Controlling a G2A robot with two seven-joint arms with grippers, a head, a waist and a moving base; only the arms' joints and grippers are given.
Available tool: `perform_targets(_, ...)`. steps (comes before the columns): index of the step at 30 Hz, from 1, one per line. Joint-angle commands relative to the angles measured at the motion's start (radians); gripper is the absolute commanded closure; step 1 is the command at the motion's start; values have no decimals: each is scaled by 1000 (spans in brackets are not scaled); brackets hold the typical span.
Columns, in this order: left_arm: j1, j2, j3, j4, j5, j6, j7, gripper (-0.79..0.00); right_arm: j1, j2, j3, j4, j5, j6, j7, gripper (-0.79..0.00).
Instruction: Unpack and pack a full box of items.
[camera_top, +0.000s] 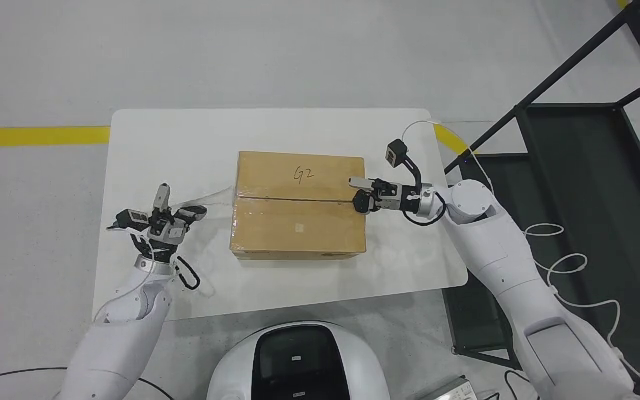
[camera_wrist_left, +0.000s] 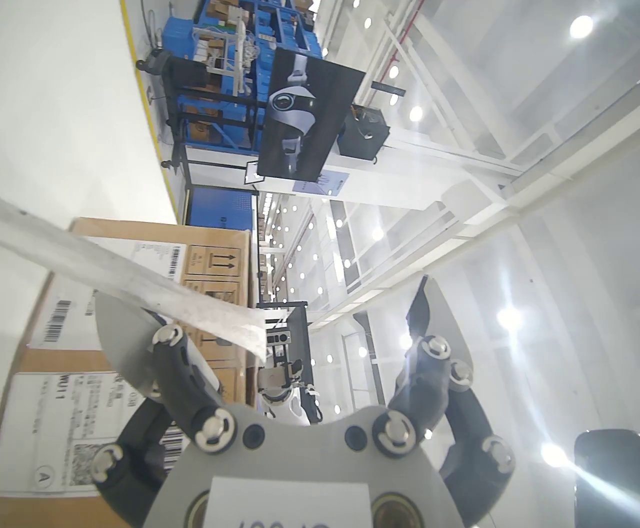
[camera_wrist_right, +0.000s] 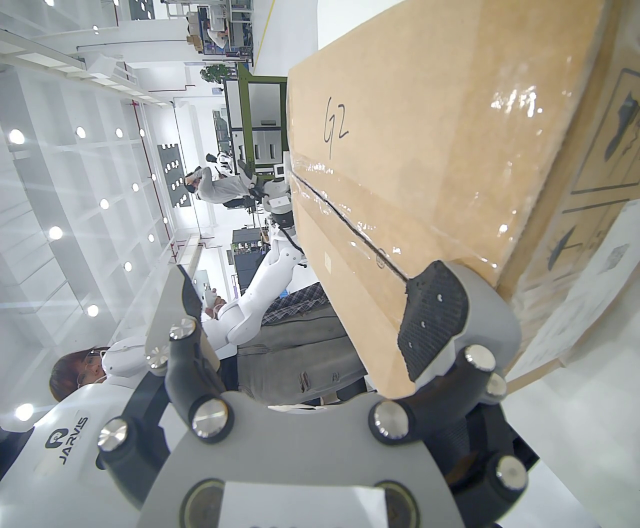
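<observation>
A shut cardboard box (camera_top: 298, 205) marked in pen stands mid-table; a dark slit runs along its taped top seam (camera_wrist_right: 345, 220). My right gripper (camera_top: 358, 193) is open at the box's right end. One textured pad (camera_wrist_right: 435, 315) rests on the top edge at the seam's end, and the other finger (camera_wrist_right: 172, 310) is off the box. My left gripper (camera_top: 165, 215) sits over the table left of the box (camera_wrist_left: 210, 260), open and empty. A pale strip of tape (camera_wrist_left: 150, 290) lies across one of its fingers (camera_wrist_left: 125, 345) and leads back toward the box.
The white table (camera_top: 400, 140) has bare surface behind, in front of and on both sides of the box. A dark metal rack (camera_top: 570, 170) stands just off the table's right edge, with loose cables by the right arm.
</observation>
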Motion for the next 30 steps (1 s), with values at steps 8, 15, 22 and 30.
perform_targets(8, 7, -8, -12, -114, 137, -47, -6, -785, 0, 0, 0, 0, 0, 0, 0, -785)
perform_targets(15, -43, -27, 36, -145, 251, -36, 4, -785, 0, 0, 0, 0, 0, 0, 0, -785)
perform_targets(22, -77, -41, 73, -152, 359, -16, -2, -785, 0, 0, 0, 0, 0, 0, 0, -785)
perform_targets(30, -97, -48, 85, -168, 475, 2, -22, -785, 0, 0, 0, 0, 0, 0, 0, -785)
